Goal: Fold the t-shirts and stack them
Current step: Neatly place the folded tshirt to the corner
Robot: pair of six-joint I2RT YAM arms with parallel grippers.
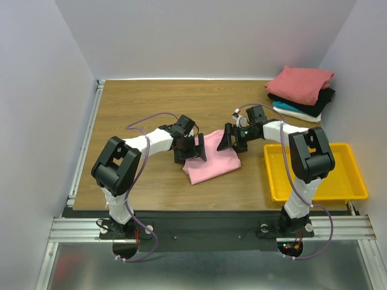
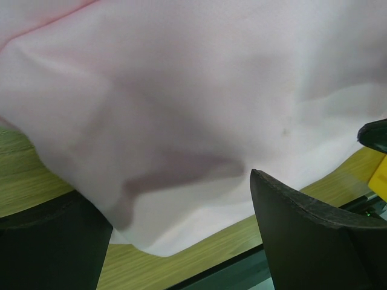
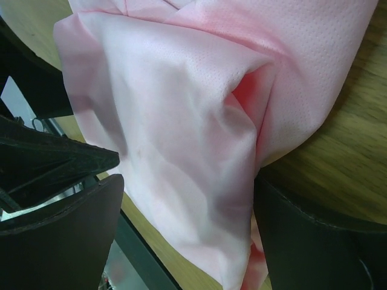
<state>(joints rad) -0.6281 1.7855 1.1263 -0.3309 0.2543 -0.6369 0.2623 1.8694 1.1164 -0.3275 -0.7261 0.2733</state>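
- Left end effector (image 1: 195, 150) — fingers (image 2: 314, 235) spread wide, gripping nothing; pink t-shirt (image 1: 213, 161) just ahead
- right end effector (image 1: 228, 142) wide open too, a pink fold loose between its fingers (image 3: 60, 232)
- pink t-shirt bunched mid-table (image 1: 133, 109); other t-shirts (image 1: 302, 90) stacked at the far right corner

Light pink t-shirt (image 1: 211, 160) lies folded, rumpled, at centre; dusty red tee (image 1: 300, 83) tops the far-right stack (image 1: 305, 103).
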